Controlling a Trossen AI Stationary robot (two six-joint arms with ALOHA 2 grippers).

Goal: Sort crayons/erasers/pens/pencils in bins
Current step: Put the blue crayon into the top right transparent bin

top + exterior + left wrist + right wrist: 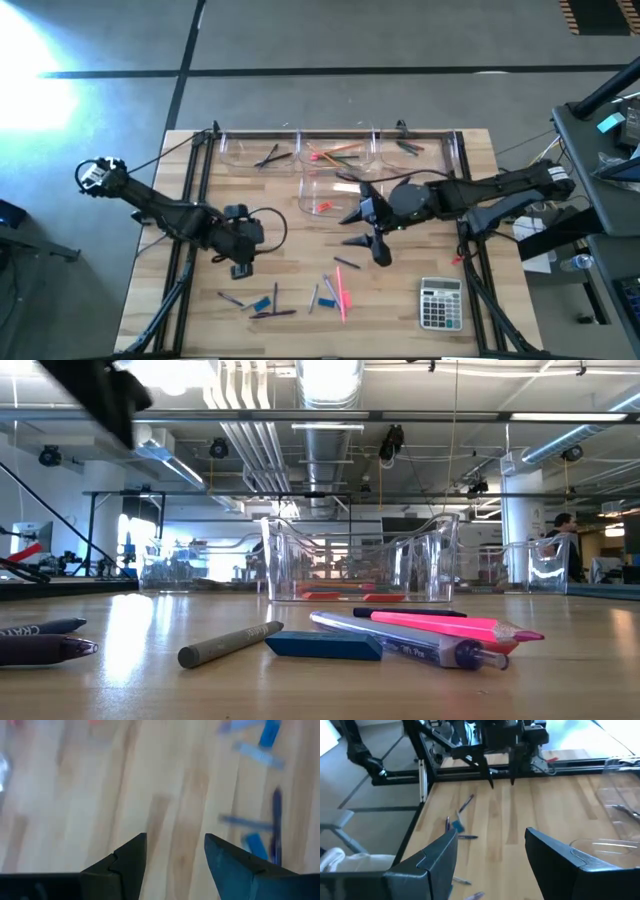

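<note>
We see both pincers spread and empty above the bench point(200, 300). Left pincer point(243, 268) hangs over bare wood near the bench's left side; right pincer point(366, 228) sits mid-bench, just in front of the bins point(330, 192). Three bins line the far edge, a fourth stands just in front of them. Loose pens point(272, 313), erasers point(262, 303) and a pink stick point(343, 290), probably a pencil, lie scattered at the near edge, left of the calculator point(440, 303).
</note>
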